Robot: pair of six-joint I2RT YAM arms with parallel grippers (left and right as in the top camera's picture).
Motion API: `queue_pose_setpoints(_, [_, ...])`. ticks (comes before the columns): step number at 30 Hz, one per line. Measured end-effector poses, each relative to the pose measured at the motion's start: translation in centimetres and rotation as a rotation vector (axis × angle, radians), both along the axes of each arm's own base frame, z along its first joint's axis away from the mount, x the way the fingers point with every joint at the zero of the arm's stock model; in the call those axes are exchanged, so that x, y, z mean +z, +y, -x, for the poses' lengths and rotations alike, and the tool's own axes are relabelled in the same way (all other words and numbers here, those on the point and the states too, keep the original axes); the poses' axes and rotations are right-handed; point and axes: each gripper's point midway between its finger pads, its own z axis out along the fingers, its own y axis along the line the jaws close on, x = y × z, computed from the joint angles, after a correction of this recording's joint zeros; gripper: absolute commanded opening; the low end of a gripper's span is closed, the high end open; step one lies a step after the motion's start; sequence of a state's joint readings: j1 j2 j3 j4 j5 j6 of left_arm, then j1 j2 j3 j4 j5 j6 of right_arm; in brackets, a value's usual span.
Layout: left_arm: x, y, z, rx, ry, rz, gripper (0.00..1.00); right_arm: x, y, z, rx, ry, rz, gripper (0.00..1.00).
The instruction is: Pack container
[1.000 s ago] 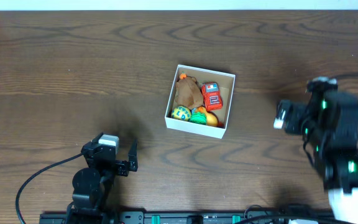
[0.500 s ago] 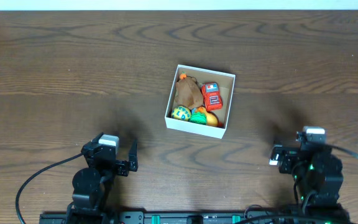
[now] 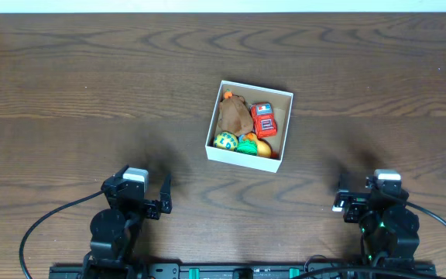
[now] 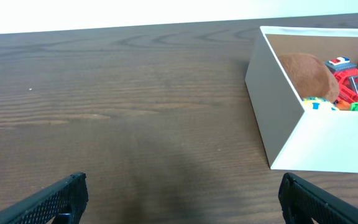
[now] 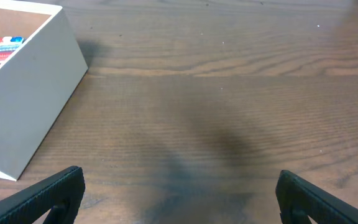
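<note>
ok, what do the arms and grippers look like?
The left arm and right arm are black, each with a looping black cable and a white block. The left gripper and right gripper have black fingers. The right arm shows green lights.

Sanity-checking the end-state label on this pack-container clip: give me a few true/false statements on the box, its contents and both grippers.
1. The container has several toys inside. True.
2. The left gripper is clamped on a toy. False: it is open and empty.
3. A red toy car lies in the container. True.
4. The right gripper hangs over the container. False: it is open, low near the front edge of the table, with the container off to its left.
5. The container is tipped on its side. False: it sits flat, open side up.
</note>
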State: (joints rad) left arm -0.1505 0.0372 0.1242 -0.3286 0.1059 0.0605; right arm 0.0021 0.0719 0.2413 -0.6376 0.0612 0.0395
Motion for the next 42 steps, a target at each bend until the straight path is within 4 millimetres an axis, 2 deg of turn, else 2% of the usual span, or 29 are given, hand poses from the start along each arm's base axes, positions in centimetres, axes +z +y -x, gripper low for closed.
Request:
queue_pose_setpoints(11, [0.0,0.0,0.0,0.000,0.000,0.000,0.98,-2.8,0.0,0.1,0.000,0.029,0.000,0.99])
queue_pose_setpoints(42, [0.0,0.0,0.0,0.000,0.000,0.000,0.98,-2.7,0.0,0.1,0.000,0.028,0.000,0.99])
